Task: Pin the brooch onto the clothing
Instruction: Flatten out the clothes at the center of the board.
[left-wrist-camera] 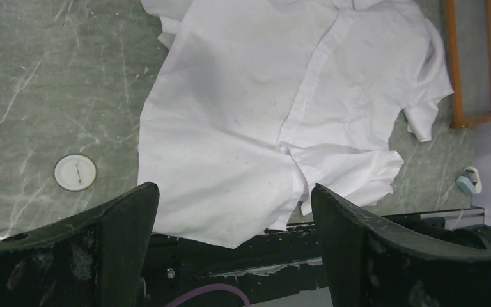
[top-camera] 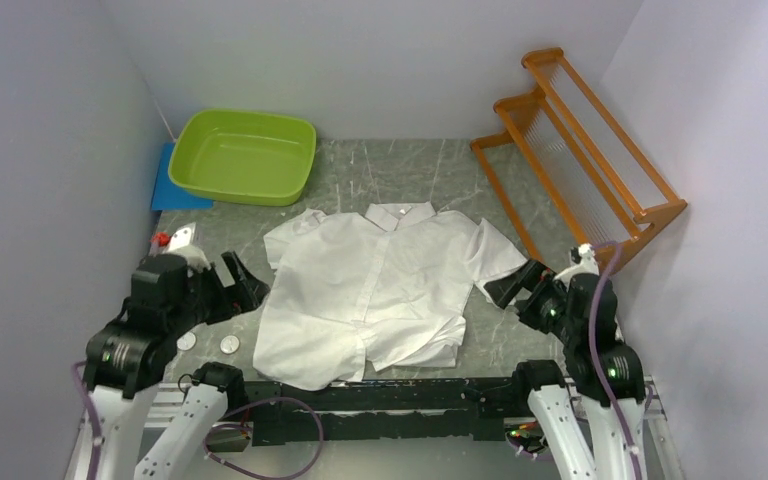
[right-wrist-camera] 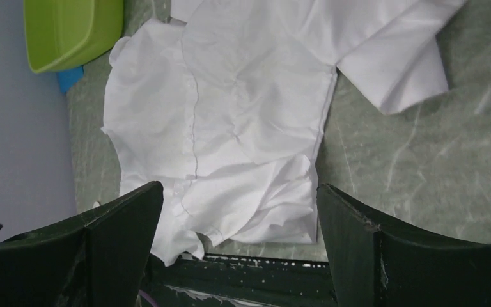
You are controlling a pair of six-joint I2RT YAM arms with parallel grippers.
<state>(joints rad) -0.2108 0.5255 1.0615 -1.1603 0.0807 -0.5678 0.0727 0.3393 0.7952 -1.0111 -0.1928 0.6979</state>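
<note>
brooch (left-wrist-camera: 75, 172), a round white gilt-rimmed disc lying pin-up on the grey marbled table (left-wrist-camera: 38, 77), sits near the left side of the large white button-front shirt (left-wrist-camera: 262, 96) spread mid-table. left gripper (left-wrist-camera: 233, 192) and right gripper (right-wrist-camera: 240, 188) hang agape, empty. likely best: left gripper descends squarely, pinching the disc's rim.

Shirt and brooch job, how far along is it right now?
Barely begun. Done: the shirt lies spread flat on the table. In hand: nothing; the left pincer and right pincer are both open and empty, one at each side of it. Left: pick up a brooch, one of two round discs lying beside the shirt, and pin it on; none shows on the fabric.
</note>
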